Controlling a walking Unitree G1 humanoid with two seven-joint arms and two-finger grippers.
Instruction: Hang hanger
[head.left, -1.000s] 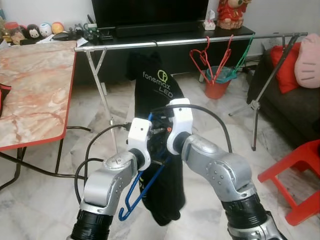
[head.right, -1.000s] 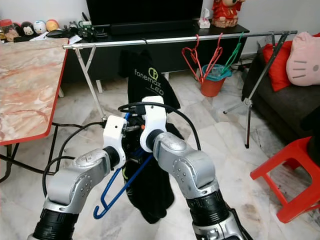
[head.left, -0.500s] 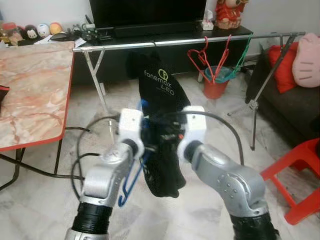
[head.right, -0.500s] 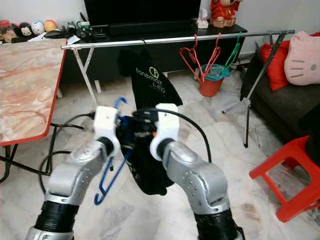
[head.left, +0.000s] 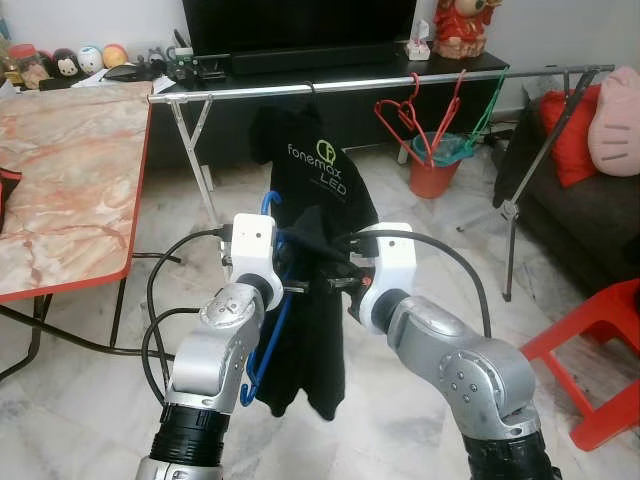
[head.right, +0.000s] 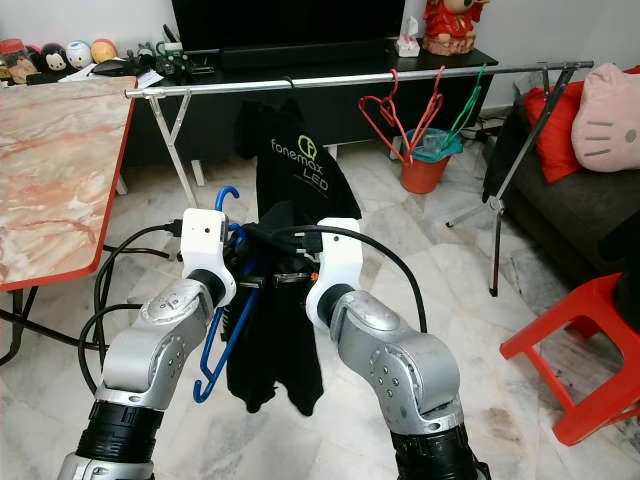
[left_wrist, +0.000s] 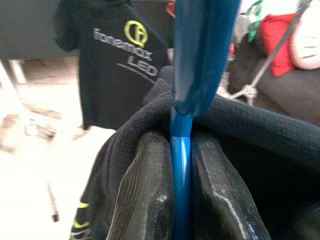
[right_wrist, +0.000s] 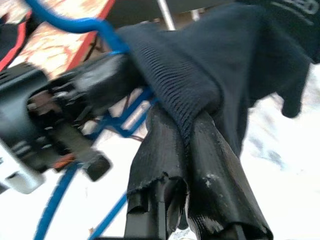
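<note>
We are clamping the left gripper (left_wrist: 181, 175) on the blue hanger (head.right: 222, 325); the two black fingers (left_wrist: 145, 190) are pressing flat against the hanger's thin wire from both sides. We are holding it in front of our chest, near the centre of the head view, with its hook (head.right: 226, 192) pointing up at twelve o'clock and its lower loop hanging toward seven o'clock.

We are pinching the right gripper (right_wrist: 187, 165) on a fold of a dark garment (head.right: 275, 350), its fingers closed on the ribbed cloth. This gripper is sitting just beside the left one, at its three o'clock. The garment is hanging between the two grippers, and its loose ends are dangling toward six o'clock, above the floor (head.left: 90, 400).

Beyond our grippers, at twelve o'clock, a metal rail (head.left: 350, 84) is running across the room on folding legs. A black shirt (head.left: 315, 170) with a yellow-green logo is hanging from the rail, just behind the garment we are holding. Further along the rail, toward one o'clock, several red hangers (head.left: 405, 120) and a green hanger (head.left: 488, 100) are hanging together.

At ten o'clock a red-edged table (head.left: 70, 190) with a marbled top is standing. At three o'clock a dark sofa (head.left: 580, 220) is carrying a pink cushion (head.left: 615, 120), and at four o'clock a red stool (head.left: 595, 350) is standing on the floor. Behind the rail, a low black cabinet (head.left: 330, 70) is holding a television.
</note>
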